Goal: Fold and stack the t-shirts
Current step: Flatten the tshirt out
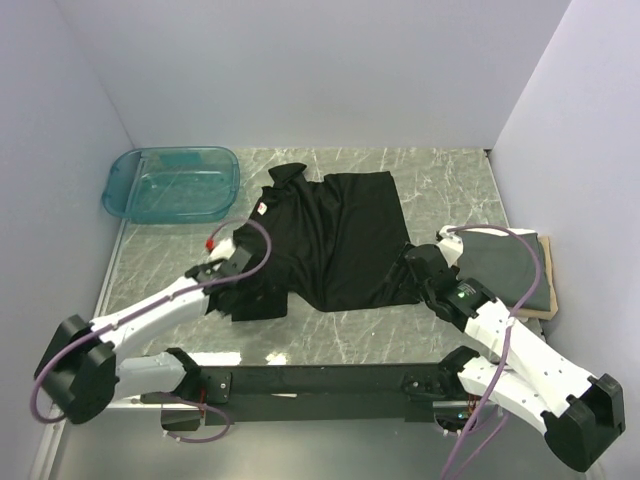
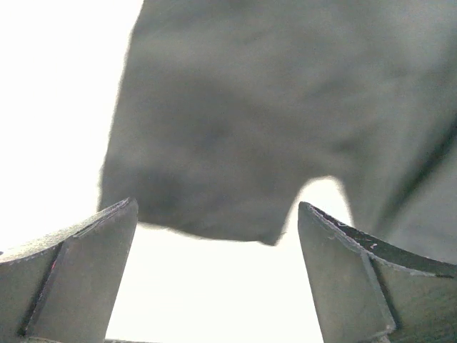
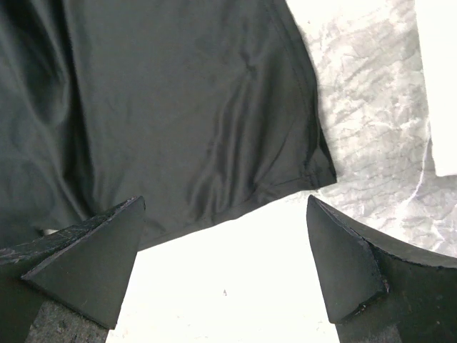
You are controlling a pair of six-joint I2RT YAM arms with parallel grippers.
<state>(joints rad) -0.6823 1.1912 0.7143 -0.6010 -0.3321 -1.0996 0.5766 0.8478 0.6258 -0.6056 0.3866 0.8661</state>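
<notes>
A black t-shirt (image 1: 340, 235) lies partly spread out in the middle of the marble table, collar toward the far left. A dark grey t-shirt (image 1: 500, 262) rests folded on the tan board at the right. My left gripper (image 1: 243, 272) hovers open over the black shirt's near-left edge. In the left wrist view a sleeve of that shirt (image 2: 271, 114) hangs just beyond the left gripper (image 2: 214, 236), with nothing between the fingers. My right gripper (image 1: 422, 272) is open at the shirt's near-right corner. The right wrist view has the hem (image 3: 178, 107) ahead of the empty right gripper (image 3: 225, 239).
A clear teal tub (image 1: 172, 185) stands at the far left of the table. The tan board (image 1: 548, 292) lies at the right edge under the grey shirt. Walls close in the table on three sides. Bare marble (image 3: 371, 107) shows to the right of the hem.
</notes>
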